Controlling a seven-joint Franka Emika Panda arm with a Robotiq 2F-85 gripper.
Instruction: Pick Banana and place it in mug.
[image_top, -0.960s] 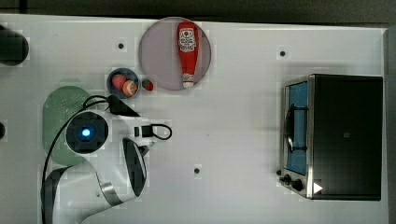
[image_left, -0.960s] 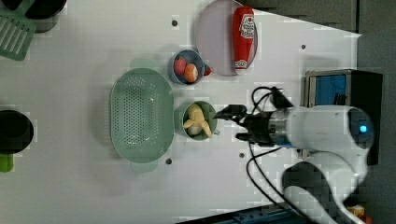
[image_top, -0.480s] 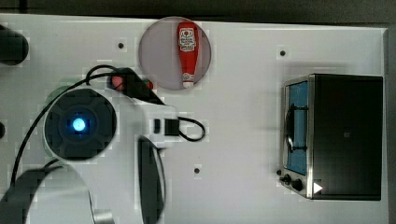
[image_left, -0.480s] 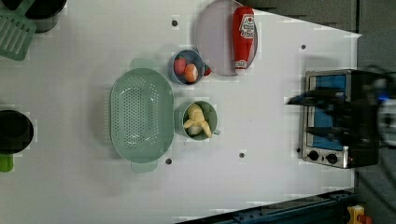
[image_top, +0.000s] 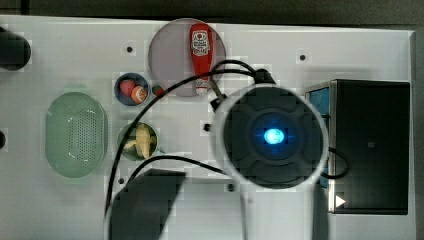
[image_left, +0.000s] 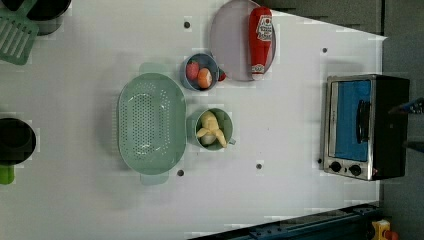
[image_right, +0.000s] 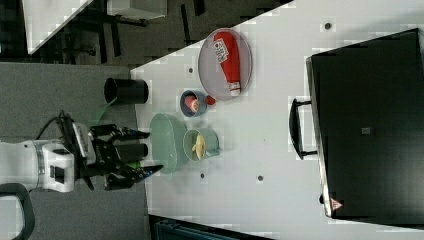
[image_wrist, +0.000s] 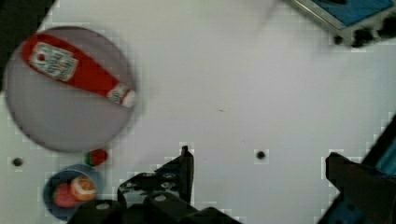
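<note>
**A:** Where does the job stand for you right now?

**B:** The banana (image_left: 211, 131) already lies inside the mug (image_left: 224, 119), curled within the rim, just beside the pale-green basket (image_left: 150, 122) on the white surface (image_left: 280, 115). So I'd judge the placing done; what's left for you is a clean retreat.

**A:** And the end effector (image_right: 142, 152)?

**B:** In the right view its fingers stand apart with nothing between them, off past the surface's edge near the black cup (image_right: 125, 90), well apart from the mug. In the wrist view it hangs high over bare surface, with the ketchup bottle (image_wrist: 77, 70) on its plate (image_wrist: 60, 123) and the blue bowl (image_wrist: 70, 190) of fruit off to one side.

**A:** Anything you'd watch?

**B:** Keep your arm high and away from the mug so nothing tips it. Mind the cable looping across the top view, and give the toaster oven (image_left: 364, 127) room. Don't go back down toward the banana; it looks settled.
</note>
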